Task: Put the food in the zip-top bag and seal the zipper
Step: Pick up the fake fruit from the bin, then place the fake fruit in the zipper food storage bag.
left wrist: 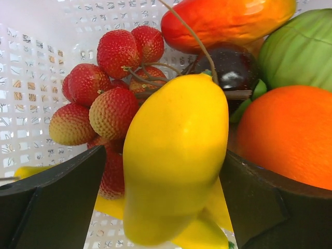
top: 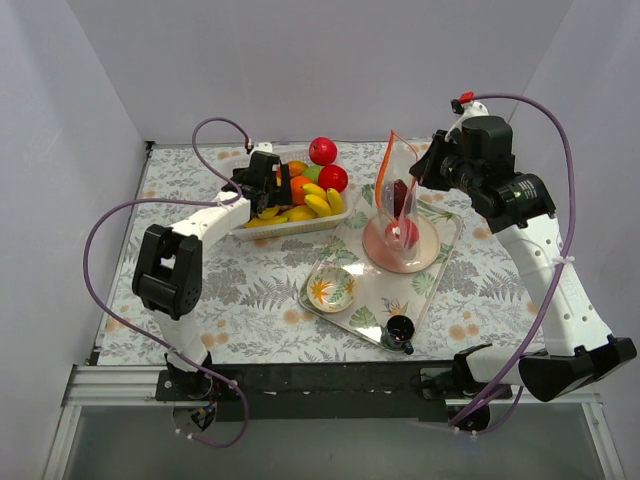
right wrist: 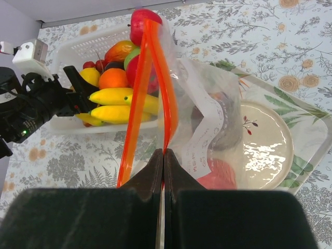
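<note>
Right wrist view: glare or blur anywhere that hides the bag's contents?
Right wrist: strong glare on the glossy pale round plate; wrinkles in the clear crinkly zip-top bag smear what's inside; the near black fingers look soft. Top external: evenly lit, sharp.

White arms (top: 215,222), purple cables (top: 86,255), black left gripper (top: 283,186) and right gripper (top: 418,175).

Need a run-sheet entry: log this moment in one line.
left pincer: open, flanking yellow mango in white basket | right pincer: shut on zipper, holding zip-top bag upright | zipper: unsealed | bag: red food inside
</note>
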Available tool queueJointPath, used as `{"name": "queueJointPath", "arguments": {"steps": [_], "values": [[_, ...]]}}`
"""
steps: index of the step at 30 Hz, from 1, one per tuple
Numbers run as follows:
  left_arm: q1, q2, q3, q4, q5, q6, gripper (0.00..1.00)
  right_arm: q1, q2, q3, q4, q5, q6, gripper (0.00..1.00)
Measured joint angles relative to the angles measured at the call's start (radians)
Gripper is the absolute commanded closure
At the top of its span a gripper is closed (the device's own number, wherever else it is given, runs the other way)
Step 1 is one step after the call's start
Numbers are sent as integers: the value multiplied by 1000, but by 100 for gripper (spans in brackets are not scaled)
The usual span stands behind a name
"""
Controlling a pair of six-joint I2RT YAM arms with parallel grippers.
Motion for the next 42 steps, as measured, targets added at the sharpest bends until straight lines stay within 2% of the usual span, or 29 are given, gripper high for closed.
{"name": "queueJointPath", "arguments": {"steps": [2, 8, 10, 16, 20, 25, 27, 30, 34, 42], "values": [[7, 16, 0, 7, 3, -1, 21, 0, 0, 0, 2, -3, 0, 99], [18, 23, 2, 28, 7, -2, 40, 0, 0, 0, 2, -12, 0, 99], [19, 19, 5, 26, 4, 0, 50, 2, 0, 0, 2, -13, 0, 99], [19, -31, 68, -19, -13, 11, 67, 15, 3, -10, 14, -14, 0, 99], [19, -107, 120, -57, 0, 6, 68, 31, 16, -35, 27, -10, 1, 99], [-11, -231, 186, -116, 50, -44, 63, 63, 51, -55, 41, 12, 10, 99], [-69, -266, 222, -130, 51, -68, 64, 80, 60, -60, 47, 24, 15, 99], [-218, -301, 285, -128, 72, -125, 64, 99, 70, -60, 48, 38, 24, 99], [-366, -316, 292, -94, 82, -216, 64, 114, 80, -60, 56, 43, 42, 99], [-475, -213, 282, 0, 41, -349, 66, 134, 108, -60, 75, 44, 83, 99]]}}
